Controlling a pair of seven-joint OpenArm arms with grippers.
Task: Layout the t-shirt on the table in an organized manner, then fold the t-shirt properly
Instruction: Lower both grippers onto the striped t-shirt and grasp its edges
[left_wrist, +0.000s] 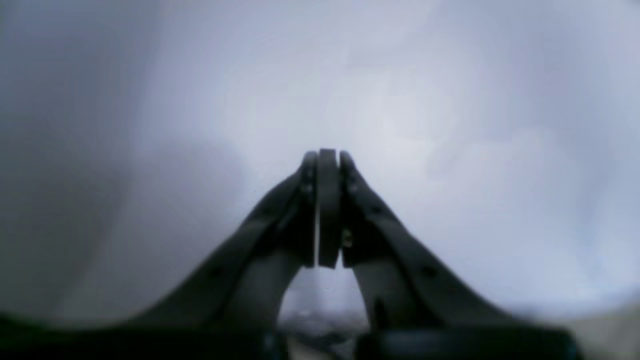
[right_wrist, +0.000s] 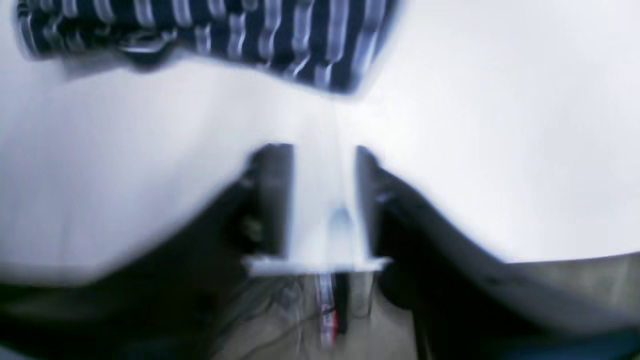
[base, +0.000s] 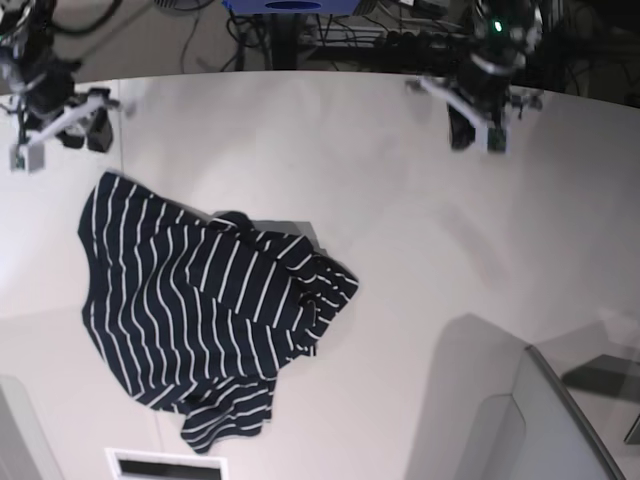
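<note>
The striped t-shirt (base: 205, 320) lies crumpled on the white counter (base: 400, 250), partly spread, with one sleeve or corner bunched into folds on the side nearest the left claw and a hem flap curling out at the base view's lower edge. It sits nearer the right claw (base: 60, 125) than the left one, below it in the base view, and touches neither. A small dark fold pokes up near the collar area; whether that is the neckline cannot be made out.

In the right wrist view the t-shirt (right_wrist: 210, 35) shows only as a blurred striped band beyond the fingertips, cut off by the top edge, with bare counter (right_wrist: 500, 150) between it and the right claw (right_wrist: 322, 165). That claw's jaws stand apart with white counter showing in the gap, holding nothing. The whole picture is smeared, so the fabric's edge is soft.

The left claw (base: 478, 128) hangs over the far side of the counter, well apart from the shirt. In the left wrist view the left claw (left_wrist: 327, 162) has its jaws pressed together with nothing between them, and behind it there is the hazy grey-white counter top, with its edge across the bottom of the view.

A grey box-like shape (base: 540, 410) sits at the base view's lower corner, cut off by the frame.
</note>
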